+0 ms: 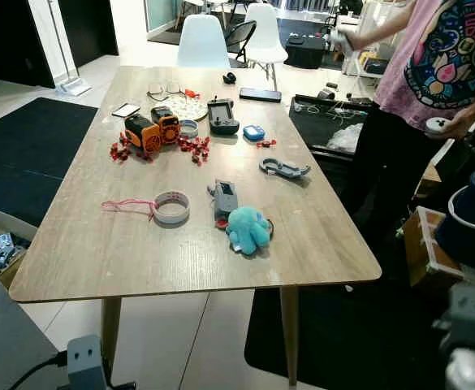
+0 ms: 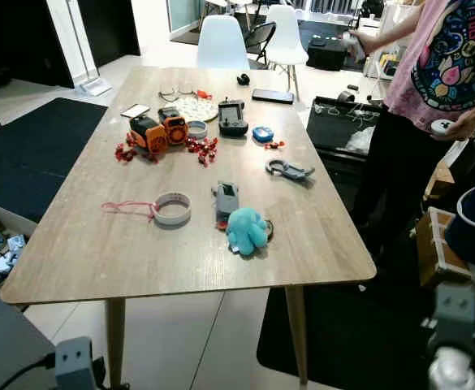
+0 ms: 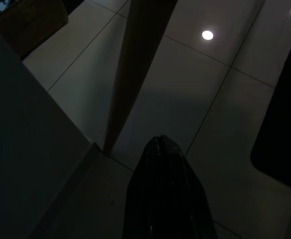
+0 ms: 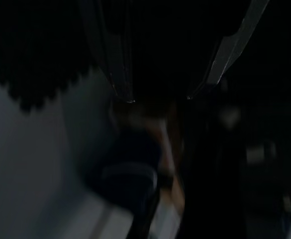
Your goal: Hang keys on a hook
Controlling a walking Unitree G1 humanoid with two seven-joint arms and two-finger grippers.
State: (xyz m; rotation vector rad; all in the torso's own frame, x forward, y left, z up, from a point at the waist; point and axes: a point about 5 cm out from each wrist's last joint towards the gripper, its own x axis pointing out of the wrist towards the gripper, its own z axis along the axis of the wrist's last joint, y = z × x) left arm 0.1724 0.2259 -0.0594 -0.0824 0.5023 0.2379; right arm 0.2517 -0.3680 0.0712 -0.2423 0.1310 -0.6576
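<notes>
The keys [image 1: 225, 201] sit mid-table [image 1: 83, 260] with a teal plush [image 1: 247, 228] touching them, up on the wood. Both arms hang low below the table edge, well apart from them. Left gripper [image 3: 163, 149] has its fingers pressed together over the floor tiles. Right gripper [image 4: 157, 99] is spread apart, holding nothing.

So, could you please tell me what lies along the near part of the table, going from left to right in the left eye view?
Pink cord → roll of white tape → grey device → teal plush octopus.
</notes>
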